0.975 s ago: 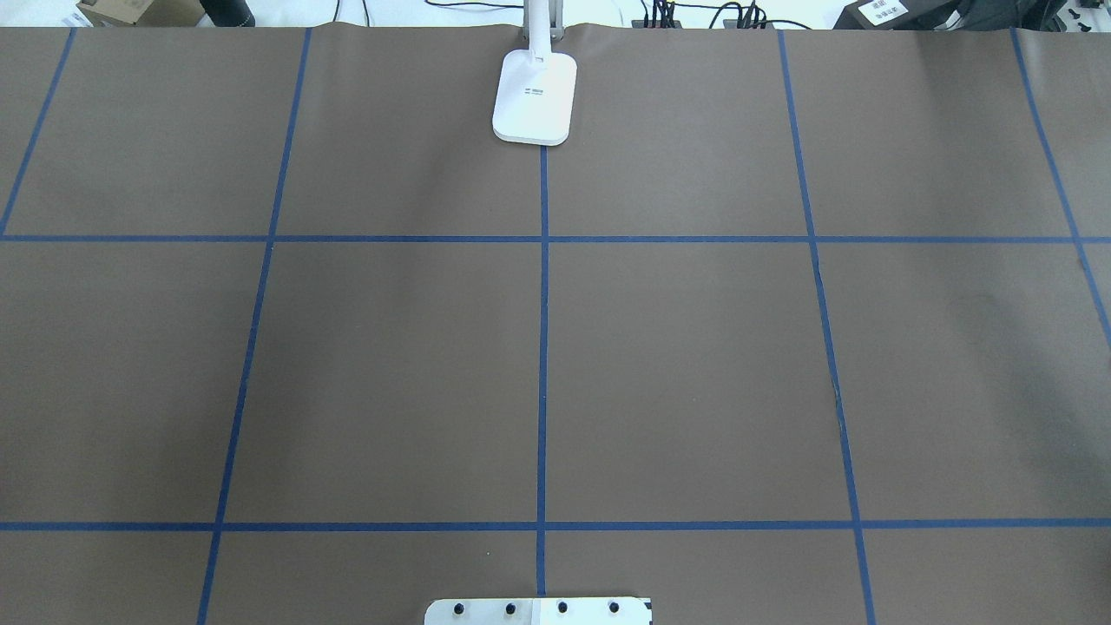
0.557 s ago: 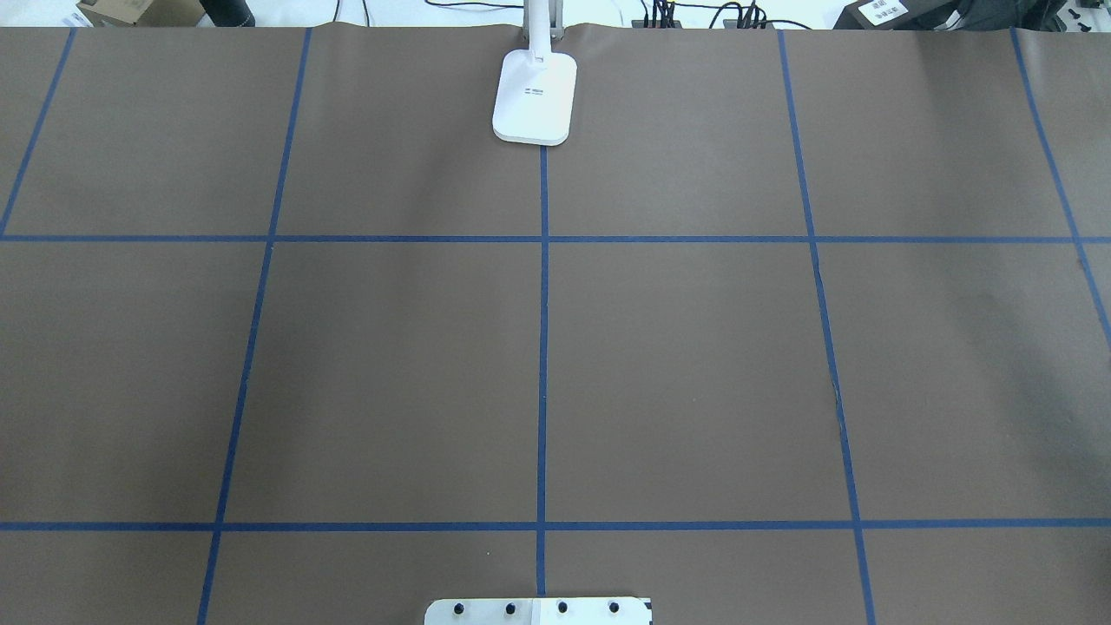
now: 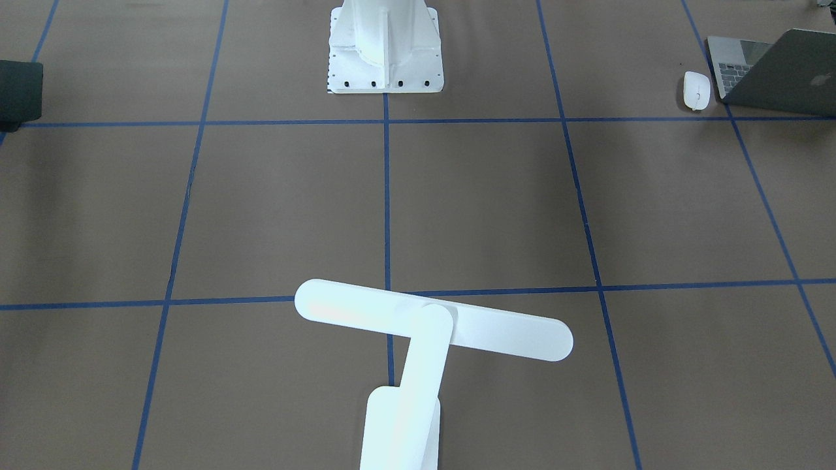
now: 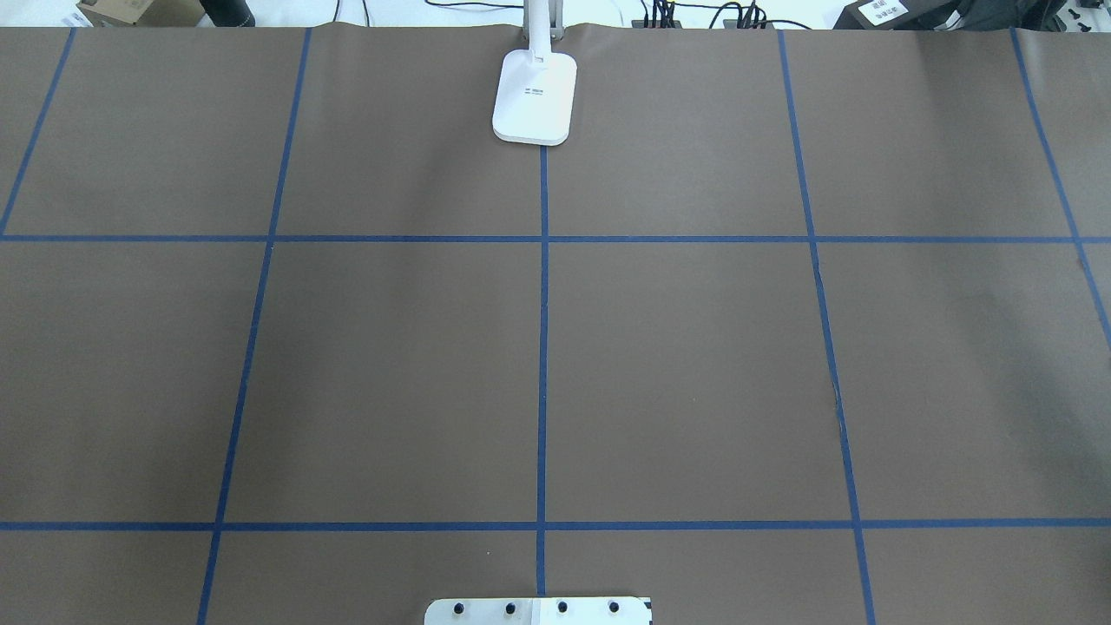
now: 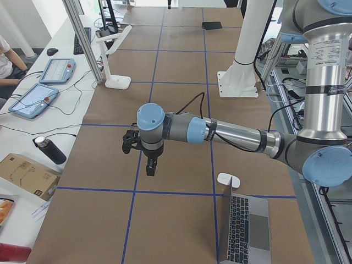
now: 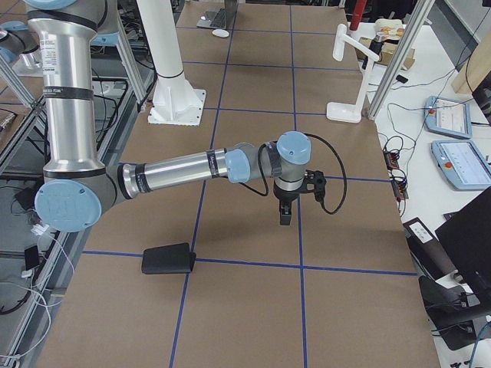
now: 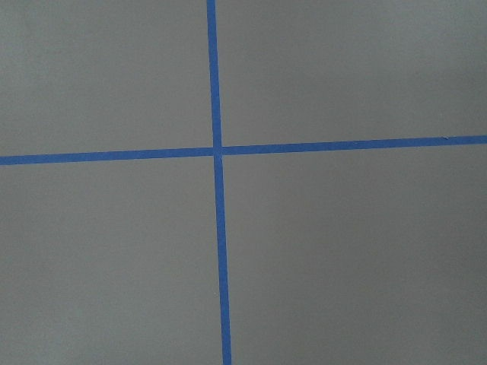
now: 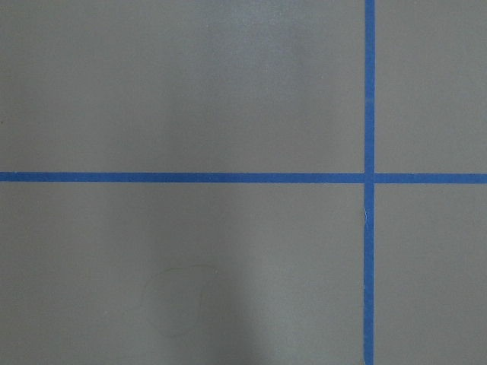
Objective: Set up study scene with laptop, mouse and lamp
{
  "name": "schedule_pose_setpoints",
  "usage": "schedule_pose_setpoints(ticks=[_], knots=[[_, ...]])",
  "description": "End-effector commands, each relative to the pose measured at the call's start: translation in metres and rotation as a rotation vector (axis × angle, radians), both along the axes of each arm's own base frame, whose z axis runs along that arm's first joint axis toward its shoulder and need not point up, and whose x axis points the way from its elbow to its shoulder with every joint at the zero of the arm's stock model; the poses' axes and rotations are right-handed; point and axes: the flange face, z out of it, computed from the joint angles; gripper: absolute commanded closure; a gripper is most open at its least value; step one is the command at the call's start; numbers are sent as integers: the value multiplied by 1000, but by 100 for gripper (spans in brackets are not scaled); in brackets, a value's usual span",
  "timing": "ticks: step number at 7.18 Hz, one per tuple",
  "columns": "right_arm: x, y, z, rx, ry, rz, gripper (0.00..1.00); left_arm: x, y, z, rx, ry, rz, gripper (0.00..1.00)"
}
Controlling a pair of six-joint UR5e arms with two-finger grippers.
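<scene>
The laptop (image 3: 777,75) is lying open at about 2 o'clock from the table's middle in the front-facing view, out at my left end. Its lid is running off that view's right edge. The mouse (image 3: 697,90) is sitting just beside it at its 9 o'clock, a narrow gap apart. The lamp (image 3: 431,320) is standing well apart from both, at 6 o'clock in that view and 12 o'clock from overhead, on the far edge with its bar head reaching back over the table. I judge the three are waiting scattered like this to be gathered, and nothing looks arranged yet.

My left gripper (image 5: 149,160) is hanging over bare brown paper (image 4: 694,365), near the laptop's end but not touching anything. My right gripper (image 6: 285,211) is doing the same toward the other end, with the black mousepad (image 6: 167,258) lying at its 8 o'clock in the right side view. Both seem to be idling in a ready pose, each wrist camera looking straight down on crossing tape lines (image 7: 217,152).

I cannot tell how far either jaw is standing apart. Only the side views are catching them, small and end-on, and no fingers are showing in the wrist views. Neither appears to be carrying anything. The overhead view is missing both arms, the laptop and the mouse, and it is cutting off the lamp above its base. The pedestal (image 3: 385,46) is also running out of frame.
</scene>
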Motion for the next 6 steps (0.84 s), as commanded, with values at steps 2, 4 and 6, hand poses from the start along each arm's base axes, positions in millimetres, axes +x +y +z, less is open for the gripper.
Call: schedule_pose_setpoints(ticks=[2, 4, 6], knots=[[0, 0, -2, 4, -2, 0, 1, 3, 5, 6, -1, 6, 4, 0], [-1, 0, -2, 6, -2, -3, 1, 1, 34, 27, -31, 5, 2, 0], [-7, -6, -9, 18, -2, -12, 1, -4, 74, 23, -38, 1, -17, 0]])
